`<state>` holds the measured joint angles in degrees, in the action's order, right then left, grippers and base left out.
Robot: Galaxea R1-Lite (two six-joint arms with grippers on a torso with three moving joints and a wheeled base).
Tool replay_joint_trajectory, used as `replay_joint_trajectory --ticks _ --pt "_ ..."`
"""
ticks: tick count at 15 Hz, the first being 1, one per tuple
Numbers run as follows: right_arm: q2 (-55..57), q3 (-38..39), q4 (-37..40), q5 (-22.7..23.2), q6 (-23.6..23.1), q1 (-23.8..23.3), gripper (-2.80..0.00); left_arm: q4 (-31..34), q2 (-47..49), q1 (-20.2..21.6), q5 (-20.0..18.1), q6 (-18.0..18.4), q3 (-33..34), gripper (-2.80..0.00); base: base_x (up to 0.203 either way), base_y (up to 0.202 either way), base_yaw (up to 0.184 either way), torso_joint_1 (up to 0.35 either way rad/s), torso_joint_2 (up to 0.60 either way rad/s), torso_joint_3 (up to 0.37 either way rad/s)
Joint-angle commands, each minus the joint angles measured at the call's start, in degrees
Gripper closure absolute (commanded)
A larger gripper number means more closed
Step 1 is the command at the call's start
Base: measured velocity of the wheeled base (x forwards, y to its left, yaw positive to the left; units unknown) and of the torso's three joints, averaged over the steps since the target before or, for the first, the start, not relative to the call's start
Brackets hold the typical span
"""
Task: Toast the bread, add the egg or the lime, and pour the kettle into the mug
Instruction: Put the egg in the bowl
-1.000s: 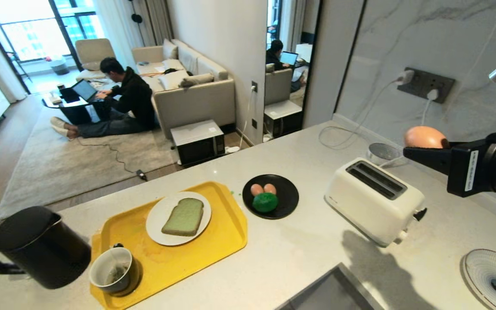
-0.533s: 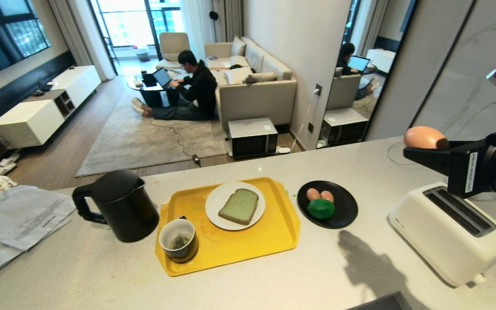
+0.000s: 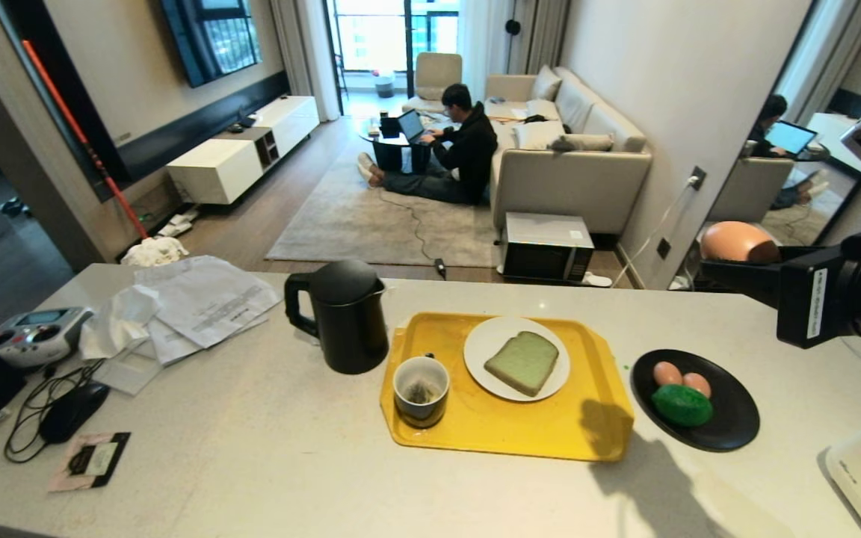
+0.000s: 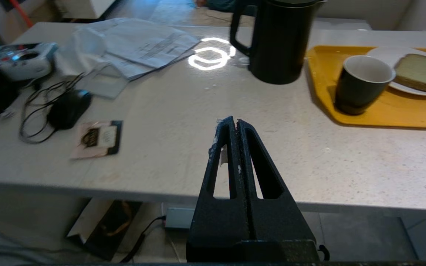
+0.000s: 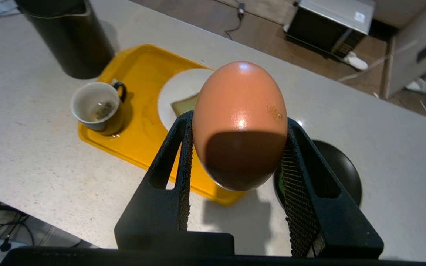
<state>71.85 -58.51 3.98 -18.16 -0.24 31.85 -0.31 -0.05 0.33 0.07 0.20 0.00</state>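
right gripper (image 5: 237,147) raised above counter, level, pinching egg (image 5: 239,122) | left gripper (image 4: 234,125) low at counter edge, fingers pressed together

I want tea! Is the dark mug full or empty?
No water visible: the dark glossy mug on the yellow plastic tray shows its white inside with only a tea bag at the bottom.

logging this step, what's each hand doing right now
Left hand: closed, empty, near the counter edge.
Right hand: closed on the smooth pinkish-brown egg, above the counter.
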Motion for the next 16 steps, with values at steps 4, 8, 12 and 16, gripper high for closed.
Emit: replay_joint_trajectory --ticks 4,8,12,16 --pt "0.73 0.87 -0.09 -0.11 -1.06 -0.01 0.0 -0.04 -0.04 0.1 0.01 -0.03 0.0 0.0 -0.002 -0.004 0.094 0.001 0.0 0.002" --pt "4.06 -0.86 0.37 -1.2 -5.24 -0.04 0.0 -0.04 -0.04 0.02 0.01 -0.03 0.0 0.0 0.0 0.0 0.0 0.0 0.0 0.0" --pt "12.22 -8.34 4.81 -2.43 -5.84 -0.18 0.0 -0.04 -0.04 0.11 0.01 -0.03 0.0 0.0 0.0 0.0 0.0 0.0 0.0 0.0" --pt "23.15 -18.52 11.58 -2.51 -7.0 -0.21 0.0 -0.04 -0.04 0.03 0.01 -0.03 0.0 0.0 0.0 0.0 0.0 0.0 0.0 0.0"
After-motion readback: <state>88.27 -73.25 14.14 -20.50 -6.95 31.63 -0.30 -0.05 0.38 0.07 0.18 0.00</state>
